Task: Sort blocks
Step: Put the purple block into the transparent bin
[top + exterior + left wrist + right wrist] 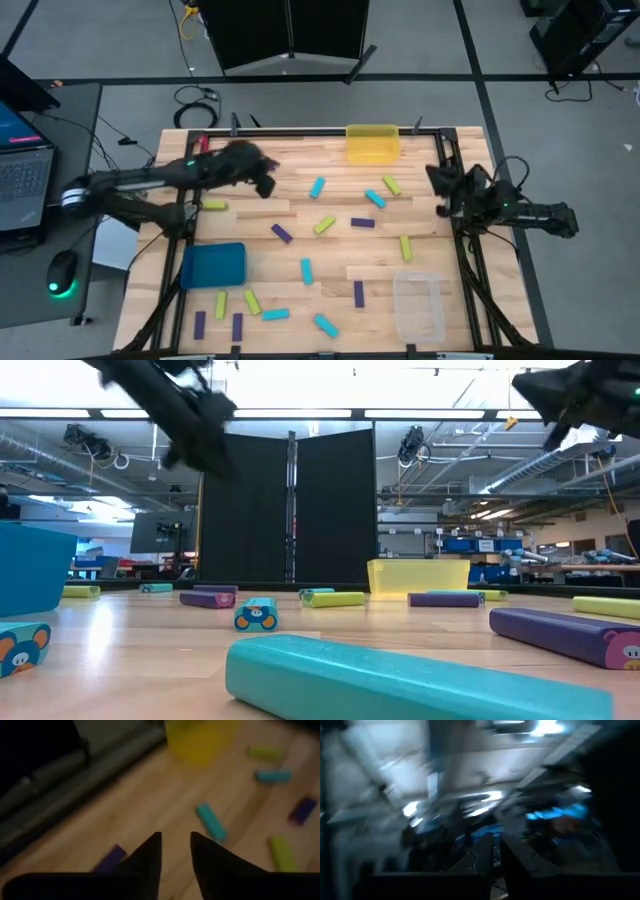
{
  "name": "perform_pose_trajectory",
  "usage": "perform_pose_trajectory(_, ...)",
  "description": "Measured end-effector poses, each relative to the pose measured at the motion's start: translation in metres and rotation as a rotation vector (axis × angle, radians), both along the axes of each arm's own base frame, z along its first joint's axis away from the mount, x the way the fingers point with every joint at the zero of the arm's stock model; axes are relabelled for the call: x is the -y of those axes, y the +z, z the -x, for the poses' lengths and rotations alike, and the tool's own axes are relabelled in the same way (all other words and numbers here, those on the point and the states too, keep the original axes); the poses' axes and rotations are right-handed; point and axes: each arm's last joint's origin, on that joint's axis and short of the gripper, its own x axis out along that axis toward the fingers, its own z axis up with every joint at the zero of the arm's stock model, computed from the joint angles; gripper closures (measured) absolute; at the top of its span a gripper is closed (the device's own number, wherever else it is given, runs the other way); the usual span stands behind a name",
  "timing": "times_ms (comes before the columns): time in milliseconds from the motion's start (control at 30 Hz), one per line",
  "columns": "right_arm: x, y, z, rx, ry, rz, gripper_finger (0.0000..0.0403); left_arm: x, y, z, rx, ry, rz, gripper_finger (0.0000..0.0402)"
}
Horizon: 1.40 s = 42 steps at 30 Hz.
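Several small blocks lie flat and scattered on the wooden table (pixel 300 205): cyan ones (pixel 317 187), dark purple ones (pixel 282 233) and yellow-green ones (pixel 324 226). My left gripper (pixel 265 185) hangs above the table's far left part. In the left wrist view it (pixel 175 840) is open with nothing between its fingers, and a cyan block (pixel 211 821) and a purple block (pixel 111 859) lie below it. My right gripper (pixel 438 182) is raised at the table's right edge, tilted upward toward the room (pixel 496 840), shut and touching nothing.
A yellow bin (pixel 372 143) stands at the far edge, a teal bin (pixel 213 266) at the near left and a clear bin (pixel 417 305) at the near right. A laptop (pixel 22 165) and a mouse (pixel 62 272) sit off the table's left side.
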Motion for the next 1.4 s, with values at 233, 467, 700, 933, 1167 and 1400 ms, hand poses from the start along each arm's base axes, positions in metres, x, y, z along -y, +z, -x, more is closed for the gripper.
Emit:
perform_pose_trajectory(233,0.005,-0.008,-0.002,0.017,-0.037,-0.224,0.0359,-0.038,-0.035,-0.046,-0.191,-0.121,0.091,0.0207)
perform_pose_trajectory(467,0.005,-0.006,-0.001,-0.008,-0.079,-0.157,0.0359,-0.029,-0.047,-0.064,-0.279,-0.331,0.080,0.0172)
perform_pose_trajectory(700,0.005,-0.002,0.001,0.027,-0.099,-0.132,0.0359,0.034,-0.050,-0.066,-0.406,-0.710,0.107,0.0170)
perform_pose_trajectory(933,0.006,-0.002,0.001,-0.015,-0.158,-0.076,0.0359,0.100,-0.054,-0.065,-0.564,-0.874,-0.123,0.0170)
perform_pose_trajectory(1167,0.006,-0.002,0.001,-0.022,-0.167,-0.067,0.0359,0.112,-0.066,-0.070,-0.572,-0.810,-0.069,0.0170)
perform_pose_trajectory(1400,0.005,-0.003,0.001,-0.024,-0.147,-0.079,0.0359,0.114,-0.098,-0.081,-0.655,-0.834,-0.004,0.0170)
